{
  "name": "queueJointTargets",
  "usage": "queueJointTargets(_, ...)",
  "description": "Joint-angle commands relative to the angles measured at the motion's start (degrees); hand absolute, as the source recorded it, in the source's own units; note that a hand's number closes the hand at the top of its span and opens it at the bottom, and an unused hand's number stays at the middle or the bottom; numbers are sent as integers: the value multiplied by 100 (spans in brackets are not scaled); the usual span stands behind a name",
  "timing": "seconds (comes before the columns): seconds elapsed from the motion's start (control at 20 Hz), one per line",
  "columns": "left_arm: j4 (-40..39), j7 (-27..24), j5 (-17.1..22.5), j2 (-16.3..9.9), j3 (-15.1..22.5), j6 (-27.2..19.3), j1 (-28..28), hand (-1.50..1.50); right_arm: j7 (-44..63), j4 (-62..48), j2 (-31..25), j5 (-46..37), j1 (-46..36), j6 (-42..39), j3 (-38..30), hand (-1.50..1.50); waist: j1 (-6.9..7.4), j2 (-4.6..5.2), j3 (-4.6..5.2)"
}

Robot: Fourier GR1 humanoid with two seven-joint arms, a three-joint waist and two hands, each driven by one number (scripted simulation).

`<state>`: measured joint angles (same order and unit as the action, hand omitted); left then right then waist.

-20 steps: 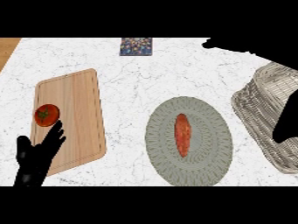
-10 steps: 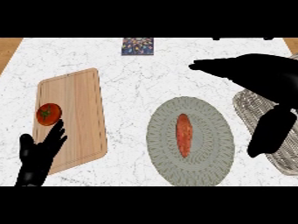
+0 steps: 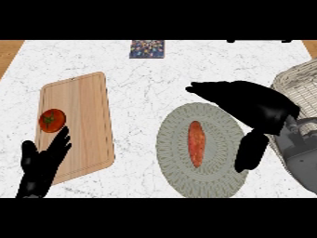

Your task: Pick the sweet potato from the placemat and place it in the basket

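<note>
One tomato (image 3: 51, 120) is sitting on one cutting board (image 3: 78, 123) at frame left; the left hand (image 3: 42, 163) is resting released at lower left, fingertips on the board. One sweet potato (image 3: 196, 143) is lying centred on one round placemat (image 3: 171, 160). The right hand (image 3: 251, 108), fingers spread and released, is hovering over the placemat's upper right, nothing held. One basket (image 3: 310, 86) is sitting at far right. One patterned square (image 3: 147, 49) is lying top centre on the white marble counter (image 3: 140, 88).

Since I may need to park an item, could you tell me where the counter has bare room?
Bare marble lies between the cutting board and placemat, and along the far edge beside the patterned card. It is crowded at the right, where the right hand hovers between placemat and basket.
</note>
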<state>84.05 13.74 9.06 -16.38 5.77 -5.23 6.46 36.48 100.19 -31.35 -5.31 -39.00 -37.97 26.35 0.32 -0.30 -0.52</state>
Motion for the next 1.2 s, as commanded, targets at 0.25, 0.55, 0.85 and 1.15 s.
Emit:
queueJointTargets(0.25,-242,6,-170,121,52,32,394,0,-605,-564,536,-1259,553,340,428,-150,24,38,51)
queueJointTargets(0.55,-387,102,-78,20,-179,277,66,0,-1302,-853,608,-1744,797,395,322,-150,2,36,52)
queueJointTargets(0.85,-872,-166,-33,28,-402,439,-103,0,-1793,-1398,828,-2370,993,835,397,-150,-6,47,54)
queueJointTargets(1.15,-116,372,-102,120,-292,331,88,0,-1844,-1516,1329,-2686,990,893,396,-150,14,31,51)
